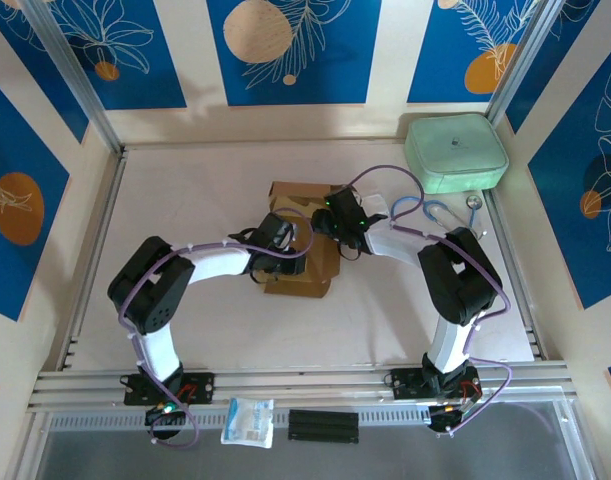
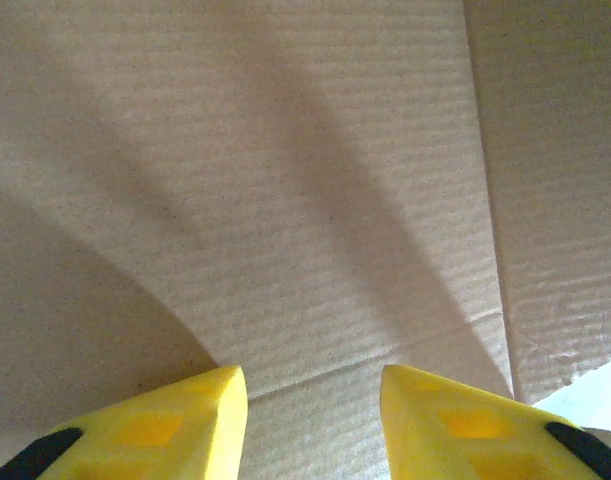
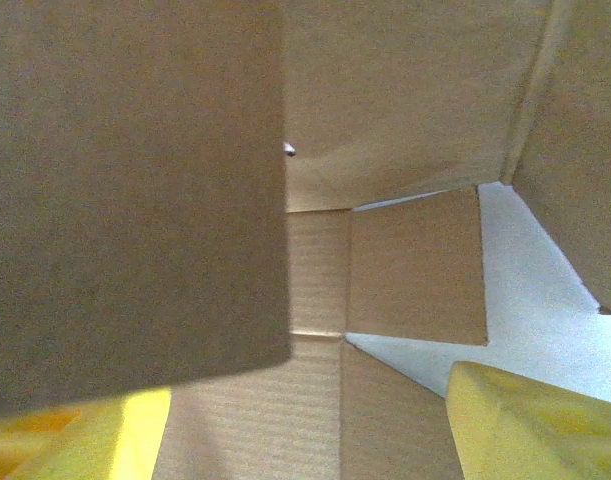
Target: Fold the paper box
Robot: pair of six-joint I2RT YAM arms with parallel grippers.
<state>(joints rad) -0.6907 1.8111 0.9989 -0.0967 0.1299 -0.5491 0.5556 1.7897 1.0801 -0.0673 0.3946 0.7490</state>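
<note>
A plain brown kraft cardboard paper box (image 1: pixel 310 280) lies mid-bench (image 1: pixel 185 200), partly folded. From above, the left gripper (image 1: pixel 290 238) is over its near half, the right gripper (image 1: pixel 330 222) over its far half, and a mint-green rounded square case (image 1: pixel 455 152) sits in the far right corner. The left wrist view adds ribbed board with creases, jaws apart above it. The right wrist view adds raised flaps, one upright panel just before a yellow finger (image 3: pixel 85 440); jaws wide apart.
</note>
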